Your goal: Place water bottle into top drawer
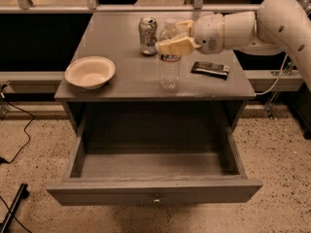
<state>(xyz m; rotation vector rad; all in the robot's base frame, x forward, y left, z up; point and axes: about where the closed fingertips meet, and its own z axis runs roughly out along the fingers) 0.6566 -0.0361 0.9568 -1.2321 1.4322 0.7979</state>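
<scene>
The water bottle (169, 72), clear ribbed plastic with a white-and-red label band, stands upright on the grey table top (121, 47), near its front middle. My gripper (171, 39) reaches in from the right on a white arm (272, 23) and is at the bottle's shoulder and neck, covering part of them. The bottle's base rests on the table. The top drawer (155, 191) is pulled fully out below the table top. Its inside is bare, and its small round knob (156, 198) faces me.
A metal soda can (147, 35) stands just behind and left of the bottle. A cream bowl (90, 72) sits at the table's front left. A black packet (210, 69) lies right of the bottle, under the arm. Black cables (19, 144) run over the speckled floor at left.
</scene>
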